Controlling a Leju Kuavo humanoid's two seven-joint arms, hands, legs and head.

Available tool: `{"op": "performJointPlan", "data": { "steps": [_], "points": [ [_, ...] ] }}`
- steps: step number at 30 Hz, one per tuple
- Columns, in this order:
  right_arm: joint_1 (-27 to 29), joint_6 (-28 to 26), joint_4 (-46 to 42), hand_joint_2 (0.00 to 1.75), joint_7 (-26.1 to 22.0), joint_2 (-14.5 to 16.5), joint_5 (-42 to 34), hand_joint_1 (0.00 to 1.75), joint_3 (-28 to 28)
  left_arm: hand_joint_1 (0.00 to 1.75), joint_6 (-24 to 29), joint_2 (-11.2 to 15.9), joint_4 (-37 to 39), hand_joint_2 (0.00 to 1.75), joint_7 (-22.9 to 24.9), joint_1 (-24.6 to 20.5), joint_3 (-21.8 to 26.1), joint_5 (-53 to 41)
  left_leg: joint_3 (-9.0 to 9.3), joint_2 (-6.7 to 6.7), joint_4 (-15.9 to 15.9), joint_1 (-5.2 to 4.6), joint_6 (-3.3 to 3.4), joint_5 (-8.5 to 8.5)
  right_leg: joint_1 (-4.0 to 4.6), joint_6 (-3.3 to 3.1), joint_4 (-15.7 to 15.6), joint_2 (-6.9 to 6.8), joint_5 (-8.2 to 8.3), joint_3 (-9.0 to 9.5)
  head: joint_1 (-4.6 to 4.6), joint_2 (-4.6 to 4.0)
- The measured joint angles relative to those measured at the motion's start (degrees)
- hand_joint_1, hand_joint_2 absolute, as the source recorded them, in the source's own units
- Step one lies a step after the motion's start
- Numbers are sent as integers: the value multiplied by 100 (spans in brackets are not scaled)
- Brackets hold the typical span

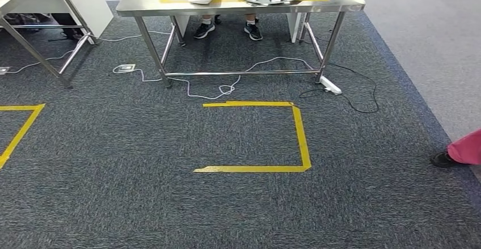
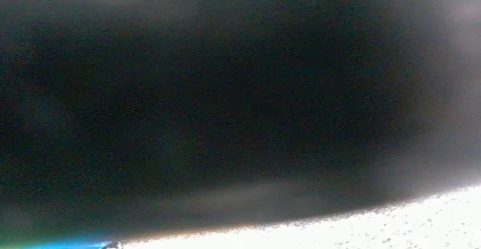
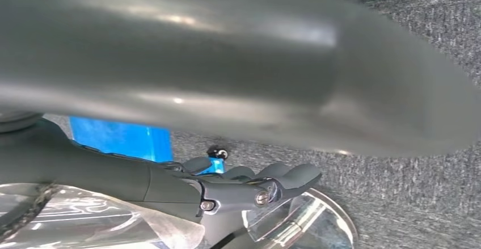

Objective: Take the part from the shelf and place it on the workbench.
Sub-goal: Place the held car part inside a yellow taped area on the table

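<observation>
Left hand first: its wrist camera is pressed up against something dark, so I cannot tell how those fingers lie; the workbench [image 1: 142, 2] stands ahead, well apart, across the yellow floor square [image 1: 300, 135]; over to the right hand [image 3: 238, 195], fingers [image 3: 286, 178] curled onto the shiny, film-wrapped part [image 3: 317, 223], right against them; its long axis I can't make out; the right hand's nearer, I'd say.

The head view is evenly lit and sharp, the left wrist view dark and blurred, the right wrist view's foreground out of focus with glare.
</observation>
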Motion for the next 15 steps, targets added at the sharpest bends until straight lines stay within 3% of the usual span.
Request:
{"op": "performJointPlan", "data": {
  "steps": [15],
  "points": [
    [-5, 11, 33, 0, 6, -26, -4, 0, -30, 0, -125, -7, 2, 0, -27, 0, -8, 74, -26, 0, 10, -9, -19, -6, -18, -6, 6, 0, -2, -17, 2, 0]
  ]
}}
